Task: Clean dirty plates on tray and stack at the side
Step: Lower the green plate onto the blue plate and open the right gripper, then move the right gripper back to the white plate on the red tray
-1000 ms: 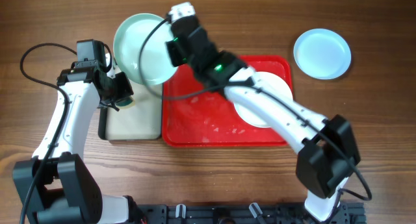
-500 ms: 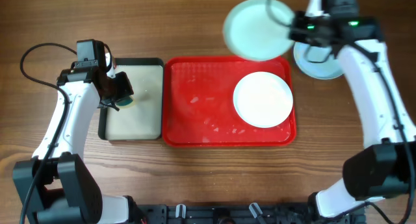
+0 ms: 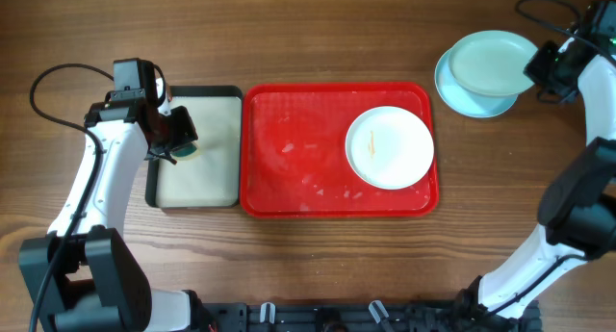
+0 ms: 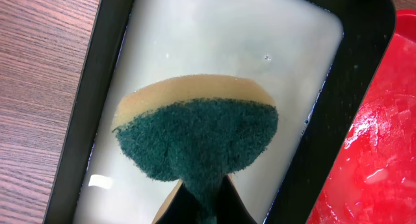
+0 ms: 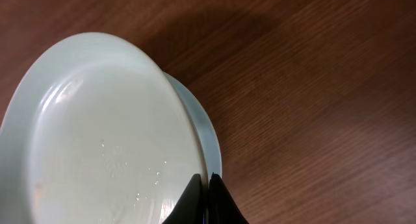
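Right gripper [image 5: 207, 182] pinching rim of glossy aqua plate [image 5: 104, 139], over second aqua plate [image 3: 462, 99] right of red tray [image 3: 289, 168], round white plate [image 3: 389, 146] in tray's right half, left gripper [image 4: 198, 201] clamped on green-faced yellow sponge [image 4: 195, 133] left of tray.

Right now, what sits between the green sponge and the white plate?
In the overhead view, only the edge of the small black-rimmed tray and a bare, wet stretch of the red tray.
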You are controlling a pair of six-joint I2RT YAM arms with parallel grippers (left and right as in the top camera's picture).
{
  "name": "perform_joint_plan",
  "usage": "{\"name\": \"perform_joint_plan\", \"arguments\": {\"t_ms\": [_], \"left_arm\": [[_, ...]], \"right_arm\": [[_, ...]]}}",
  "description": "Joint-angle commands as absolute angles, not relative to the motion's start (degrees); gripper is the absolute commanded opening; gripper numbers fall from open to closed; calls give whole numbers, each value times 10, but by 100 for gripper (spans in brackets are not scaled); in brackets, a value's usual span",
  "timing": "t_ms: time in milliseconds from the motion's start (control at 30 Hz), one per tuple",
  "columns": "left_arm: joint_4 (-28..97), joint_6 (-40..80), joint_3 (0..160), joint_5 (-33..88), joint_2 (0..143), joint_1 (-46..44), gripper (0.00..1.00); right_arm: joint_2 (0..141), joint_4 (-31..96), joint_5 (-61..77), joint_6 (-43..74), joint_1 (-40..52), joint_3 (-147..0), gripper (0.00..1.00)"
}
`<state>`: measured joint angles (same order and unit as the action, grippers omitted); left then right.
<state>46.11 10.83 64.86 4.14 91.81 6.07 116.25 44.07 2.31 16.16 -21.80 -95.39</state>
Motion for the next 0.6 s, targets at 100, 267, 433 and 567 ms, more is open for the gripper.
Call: {"name": "perform_joint_plan", "arguments": {"t_ms": [100,267,433,567], "left_arm": [[459,114,647,44,903,61,4],[459,114,647,44,903,61,4],[459,114,647,44,903,61,4],[458,114,647,44,903,61,4]], "right_arm": [[1213,432,21,149,-213,-959,8],[1198,437,95,100,-213,-960,53],[1156,493,156,105,-185,-960,56],[1132,556,156,107,-98,-960,56]]}}
